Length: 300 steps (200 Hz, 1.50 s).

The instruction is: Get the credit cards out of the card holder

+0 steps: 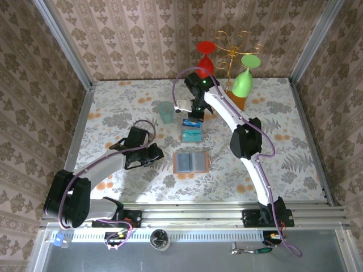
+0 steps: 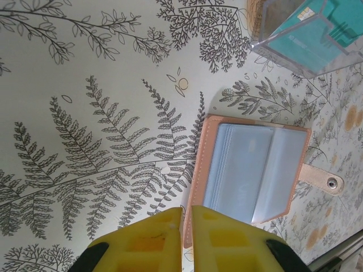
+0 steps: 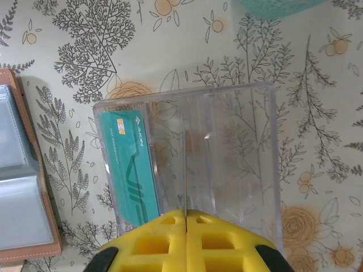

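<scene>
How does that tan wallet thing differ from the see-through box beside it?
The card holder is tan with grey-blue pockets; the clear box is see-through plastic. The card holder lies opened flat; the clear box has upright walls, with a teal card inside. Both rest on the floral table.

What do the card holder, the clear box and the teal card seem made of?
Card holder: likely leather or faux leather, matte tan with stitched edges; translucent plastic pockets. Box: clear rigid plastic, the tablecloth showing through. Teal card: probably smooth printed plastic.
</scene>
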Motion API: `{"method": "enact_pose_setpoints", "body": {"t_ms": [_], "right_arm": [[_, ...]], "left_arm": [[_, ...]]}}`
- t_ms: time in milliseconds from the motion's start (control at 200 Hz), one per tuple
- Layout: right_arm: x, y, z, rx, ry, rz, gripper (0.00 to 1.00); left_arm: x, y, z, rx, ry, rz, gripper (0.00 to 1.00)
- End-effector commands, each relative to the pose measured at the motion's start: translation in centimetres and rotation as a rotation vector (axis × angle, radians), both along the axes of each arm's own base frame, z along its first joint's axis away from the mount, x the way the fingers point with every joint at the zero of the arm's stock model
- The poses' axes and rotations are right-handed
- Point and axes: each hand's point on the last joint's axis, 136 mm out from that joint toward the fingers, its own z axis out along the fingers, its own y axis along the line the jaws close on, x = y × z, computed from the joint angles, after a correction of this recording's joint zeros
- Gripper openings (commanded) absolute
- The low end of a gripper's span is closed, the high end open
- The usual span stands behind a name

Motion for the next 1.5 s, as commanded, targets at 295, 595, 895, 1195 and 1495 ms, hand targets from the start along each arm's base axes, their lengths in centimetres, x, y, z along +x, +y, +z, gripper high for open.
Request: {"method": "enact_pose_setpoints", "body": {"t_ms": [295,595,895,1195,1495], "right_arm": [[1.6,-0.3,-0.6,-0.019,-0.043,-0.027,0.25],[4.5,0.5,2.4,0.049,-0.218,-0.121,0.25],[3.8,0.4,0.1,0.006,-0.205,-0.104,0.08],[2.7,0.7,-1.3,0.006,-0.18,-0.094,0.19],[4.2,0.5,2.4,0.032,-0.3,-0.144,0.21]], "left_arm": [[0.2,1.0,-0.2,0.007,0.011,0.008,0.14],[0.3,0.9,-0.4,0.0,0.014,0.008,0.14],[0.1,0.9,-0.5,-0.006,0.02,0.007,0.14],[0.0,1.0,-0.2,-0.008,0.01,0.013,0.14],[0.1,0.9,0.2,-0.016,-0.002,0.012,0.14]]}}
